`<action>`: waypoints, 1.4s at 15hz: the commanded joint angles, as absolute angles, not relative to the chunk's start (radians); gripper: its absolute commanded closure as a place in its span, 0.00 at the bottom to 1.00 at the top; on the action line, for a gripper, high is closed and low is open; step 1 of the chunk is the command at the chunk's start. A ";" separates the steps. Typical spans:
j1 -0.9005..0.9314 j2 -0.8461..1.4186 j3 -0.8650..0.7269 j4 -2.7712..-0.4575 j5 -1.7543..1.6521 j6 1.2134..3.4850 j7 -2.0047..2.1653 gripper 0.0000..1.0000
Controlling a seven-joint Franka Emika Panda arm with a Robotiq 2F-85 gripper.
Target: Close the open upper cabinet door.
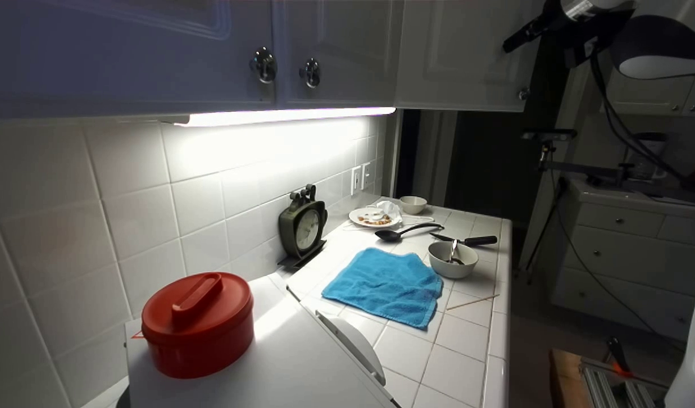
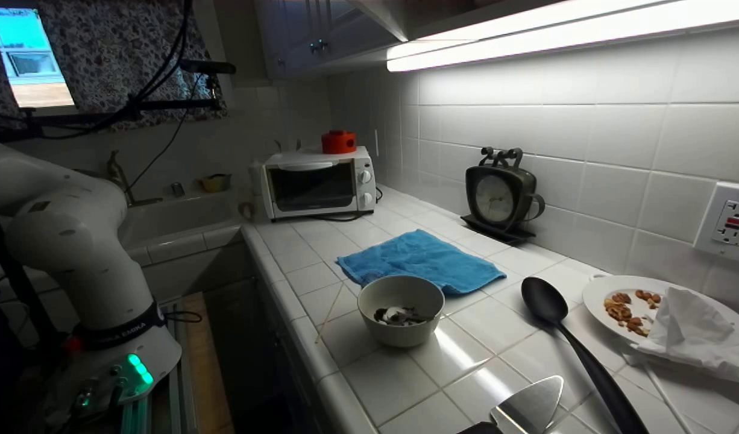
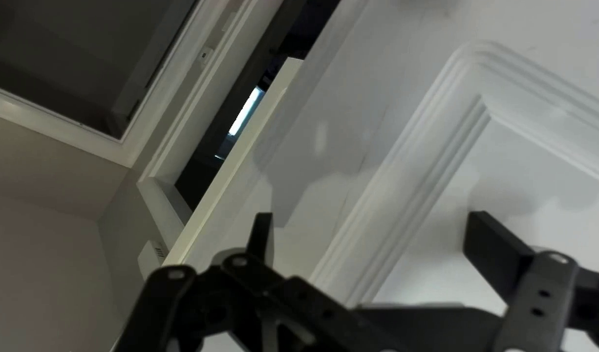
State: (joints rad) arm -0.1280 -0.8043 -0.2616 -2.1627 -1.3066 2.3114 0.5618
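The upper cabinet door [image 1: 466,54] is a white framed panel standing swung out from the cabinet row in an exterior view. Its small round knob [image 1: 523,93] is near the lower outer corner. In the wrist view the door [image 3: 426,161] fills the right side, with its raised frame running diagonally. My gripper [image 3: 370,220] is open, with its fingers apart and nothing between them. It faces the door's knob-side face, and its shadow falls on the panel. In an exterior view the gripper [image 1: 539,52] is beside the door's outer edge. I cannot tell whether a fingertip touches the door.
Two shaded doors with metal knobs [image 1: 263,65] adjoin the open door. A light strip [image 1: 291,116] runs beneath them. The counter below holds a blue towel [image 2: 418,259], a bowl [image 2: 399,337], a scale-like clock [image 2: 499,193], a plate [image 2: 598,295] and a toaster oven [image 2: 315,184].
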 commanded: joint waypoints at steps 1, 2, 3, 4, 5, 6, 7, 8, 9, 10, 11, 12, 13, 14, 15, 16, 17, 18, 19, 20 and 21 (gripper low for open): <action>-0.135 -0.762 -0.318 -2.139 -1.301 2.442 0.604 0.00; -0.134 -0.752 -0.333 -2.135 -1.290 2.476 0.608 0.00; -0.135 -0.741 -0.346 -2.130 -1.281 2.511 0.612 0.00; -0.135 -0.729 -0.357 -2.123 -1.271 2.544 0.611 0.00; -0.133 -0.721 -0.367 -2.121 -1.254 2.574 0.612 0.00; -0.129 -0.710 -0.378 -2.114 -1.230 2.607 0.609 0.00; -0.127 -0.702 -0.387 -2.109 -1.196 2.642 0.604 0.00; -0.130 -0.692 -0.392 -2.103 -1.159 2.674 0.595 0.00; -0.131 -0.683 -0.397 -2.099 -1.113 2.704 0.581 0.00; -0.142 -0.672 -0.395 -2.096 -1.073 2.729 0.568 0.00; -0.146 -0.663 -0.398 -2.090 -1.022 2.749 0.551 0.00; -0.160 -0.654 -0.395 -2.088 -0.980 2.768 0.535 0.00; -0.172 -0.643 -0.395 -2.083 -0.934 2.789 0.522 0.00; -0.185 -0.634 -0.392 -2.082 -0.888 2.805 0.500 0.00; -0.198 -0.627 -0.389 -2.082 -0.840 2.823 0.472 0.00; -0.213 -0.618 -0.386 -2.082 -0.793 2.843 0.447 0.00; -0.221 -0.612 -0.386 -2.084 -0.740 2.861 0.416 0.00; -0.229 -0.606 -0.384 -2.086 -0.686 2.876 0.379 0.00; -0.236 -0.599 -0.381 -2.086 -0.634 2.889 0.341 0.00; -0.241 -0.592 -0.378 -2.086 -0.580 2.900 0.301 0.00; -0.252 -0.583 -0.374 -2.085 -0.531 2.910 0.262 0.00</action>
State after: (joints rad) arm -0.2133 -0.6285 -0.3888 -2.1099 -0.6691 2.8679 0.3637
